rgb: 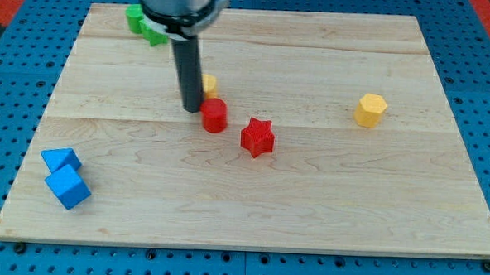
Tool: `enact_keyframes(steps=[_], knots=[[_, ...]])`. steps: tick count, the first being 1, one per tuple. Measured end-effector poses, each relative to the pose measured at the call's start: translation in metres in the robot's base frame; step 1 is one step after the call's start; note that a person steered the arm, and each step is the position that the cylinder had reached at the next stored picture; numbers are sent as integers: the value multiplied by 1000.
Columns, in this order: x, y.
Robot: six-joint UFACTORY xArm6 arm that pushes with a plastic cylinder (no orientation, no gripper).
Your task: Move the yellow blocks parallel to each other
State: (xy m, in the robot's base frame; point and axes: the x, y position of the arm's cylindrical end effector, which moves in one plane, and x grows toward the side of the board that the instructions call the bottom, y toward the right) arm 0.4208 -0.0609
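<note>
No jaws, only rod. My tip (pixel 191 109) touching small yellow block (pixel 208 84), beside red cylinder (pixel 214 115). Judging: nudging it level with yellow hexagon (pixel 370 110); next, steering clear of red.

The rod (pixel 187 64) covers most of one yellow block (pixel 208 83), so its shape can't be told. The green blocks (pixel 145 24) at the view's top sit partly behind the arm's housing (pixel 178 0), itself cut off by the top edge.
</note>
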Motion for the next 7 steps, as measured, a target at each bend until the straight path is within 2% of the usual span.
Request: enact_keyframes(steps=[2, 3, 4, 5, 7], knots=[[38, 57], [58, 50], [50, -11], [18, -68], [-42, -112]])
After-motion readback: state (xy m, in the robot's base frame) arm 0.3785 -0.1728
